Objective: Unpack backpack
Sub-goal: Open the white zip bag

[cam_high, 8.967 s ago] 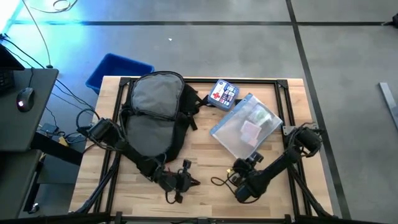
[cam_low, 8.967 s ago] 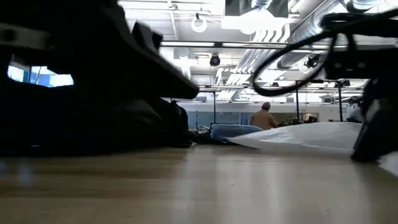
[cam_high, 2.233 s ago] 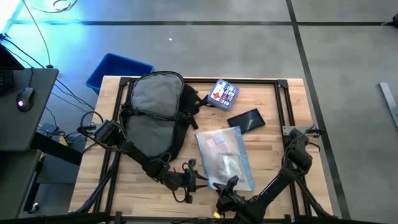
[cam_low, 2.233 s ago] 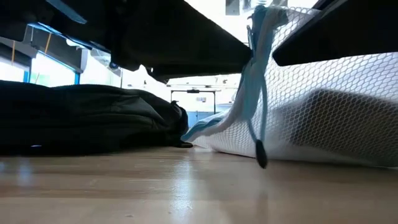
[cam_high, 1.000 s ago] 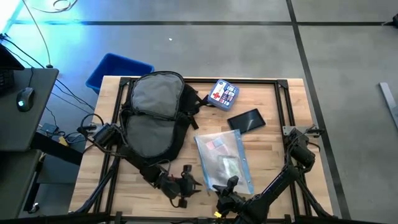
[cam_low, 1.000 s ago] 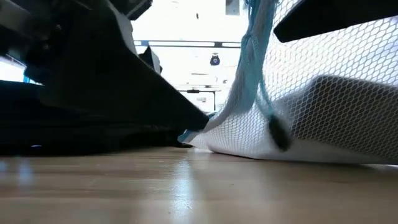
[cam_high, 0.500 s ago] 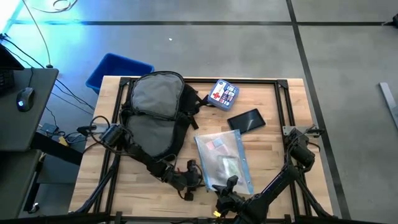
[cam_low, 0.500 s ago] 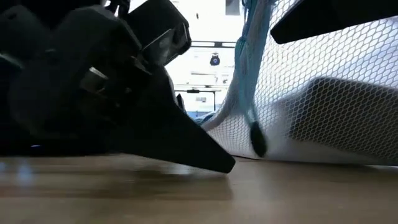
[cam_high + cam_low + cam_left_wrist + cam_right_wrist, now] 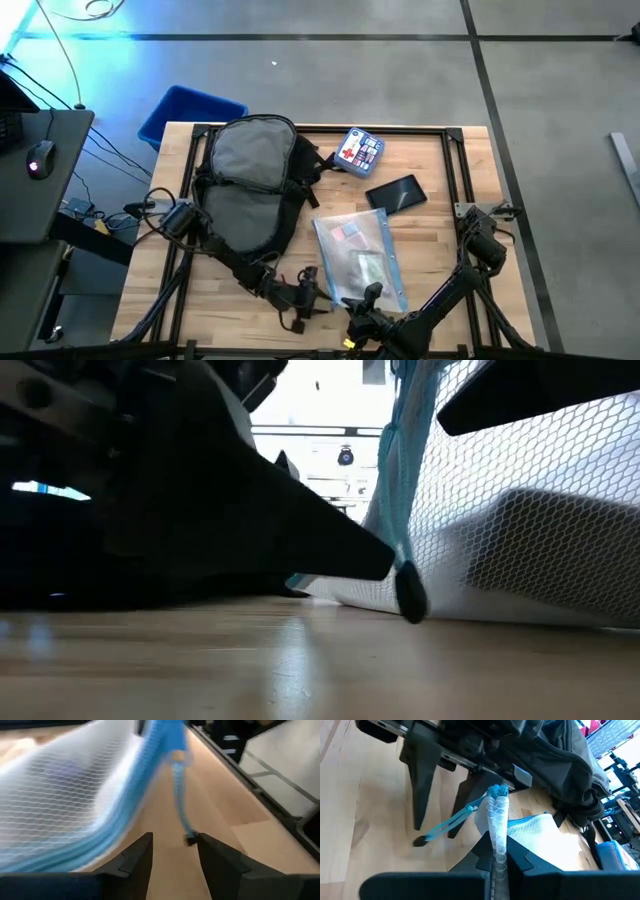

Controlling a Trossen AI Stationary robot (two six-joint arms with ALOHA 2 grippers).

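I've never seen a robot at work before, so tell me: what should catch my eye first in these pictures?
Probably the big black fabric backpack lying open on the left of the wooden table, its grey lining showing. Beside it, near the front edge, the right gripper pinches a corner of a clear mesh zip pouch with blue trim, while the left gripper, fingers apart, reaches for its dangling blue zip pull.

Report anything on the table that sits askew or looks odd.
The clear mesh pouch has one corner pinched up off the table by the right pincer, its blue zipper pull dangling. The left pincer stands open around that pull. The backpack lies unzipped, grey lining showing.
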